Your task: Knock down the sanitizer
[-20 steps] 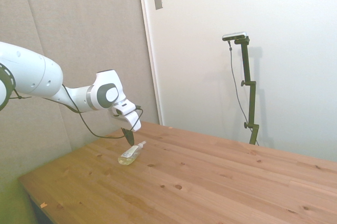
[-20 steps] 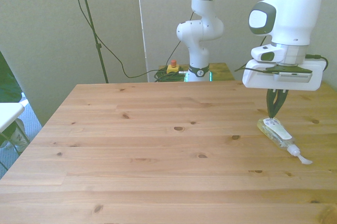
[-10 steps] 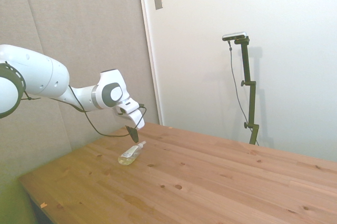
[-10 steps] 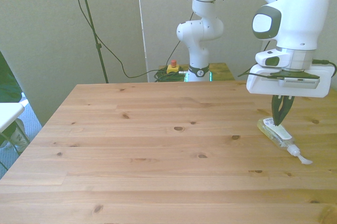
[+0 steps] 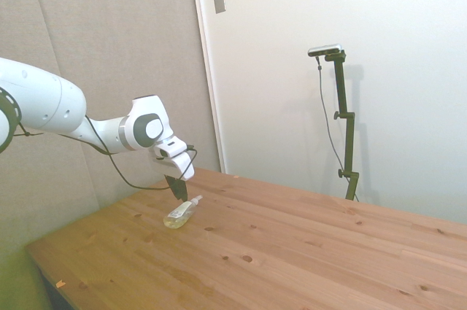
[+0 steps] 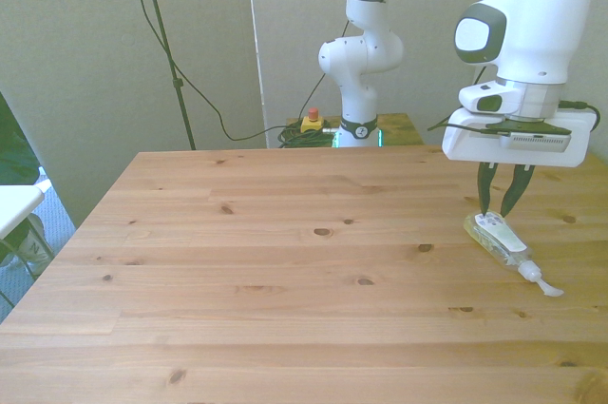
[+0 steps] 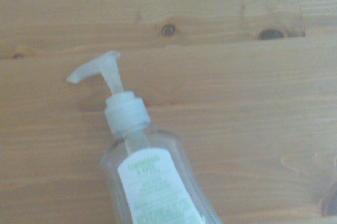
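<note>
- The sanitizer [image 6: 501, 241] lies flat on its side on the counter [image 6: 285, 271], near the front view's right edge, pump toward the camera.
- The pincer [image 6: 501, 204] hangs just above it, fingers apart, holding nothing.
- The knock-down looks done, so no grip is needed.

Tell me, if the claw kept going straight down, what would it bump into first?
Probably the sanitizer, lying on its side right under the open claw. It may just miss and touch the table; depth is hard to judge.
</note>
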Controlling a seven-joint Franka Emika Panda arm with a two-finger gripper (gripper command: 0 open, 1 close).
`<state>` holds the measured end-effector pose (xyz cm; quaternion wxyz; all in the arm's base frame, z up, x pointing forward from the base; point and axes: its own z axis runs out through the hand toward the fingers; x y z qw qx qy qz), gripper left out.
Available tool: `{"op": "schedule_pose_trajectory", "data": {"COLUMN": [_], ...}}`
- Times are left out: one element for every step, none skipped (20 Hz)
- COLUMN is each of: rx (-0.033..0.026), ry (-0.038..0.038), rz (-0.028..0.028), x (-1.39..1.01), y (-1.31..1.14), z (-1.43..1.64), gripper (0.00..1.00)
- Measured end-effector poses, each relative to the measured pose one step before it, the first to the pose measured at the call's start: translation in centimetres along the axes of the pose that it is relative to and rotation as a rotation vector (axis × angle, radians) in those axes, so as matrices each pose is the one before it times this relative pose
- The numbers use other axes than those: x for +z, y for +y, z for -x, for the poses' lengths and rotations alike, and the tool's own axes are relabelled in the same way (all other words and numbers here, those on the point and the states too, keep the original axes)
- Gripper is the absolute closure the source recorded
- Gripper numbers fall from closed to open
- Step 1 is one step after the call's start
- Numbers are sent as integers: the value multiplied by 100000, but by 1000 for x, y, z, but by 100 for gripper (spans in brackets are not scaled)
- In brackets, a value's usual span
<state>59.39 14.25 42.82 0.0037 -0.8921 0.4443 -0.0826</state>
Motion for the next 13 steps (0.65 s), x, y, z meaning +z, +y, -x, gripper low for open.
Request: {"op": "schedule_pose_trajectory", "data": {"rx": [-701,-639,-563,-628,-659,-745,-732,-703,-689,-765,-651,-524,-334], "ry": [-313,-134,-102,-195,-255,-211,-177,-167,-128,-2,228,105,-59], "rz": [362,204,237,296,437,480,446,330,267,114,-318,-215,-290], "x": [-218,-198,-159,-106,-34,-18,14,29,44,24,0,62,118], "y": [443,450,470,477,506,527,546,541,567,561,512,520,508], "z": [317,303,318,379,443,494,520,545,587,573,594,613,583], "gripper": [0,0,0,0,0,0,0,0,0,0,0,0,0]}}
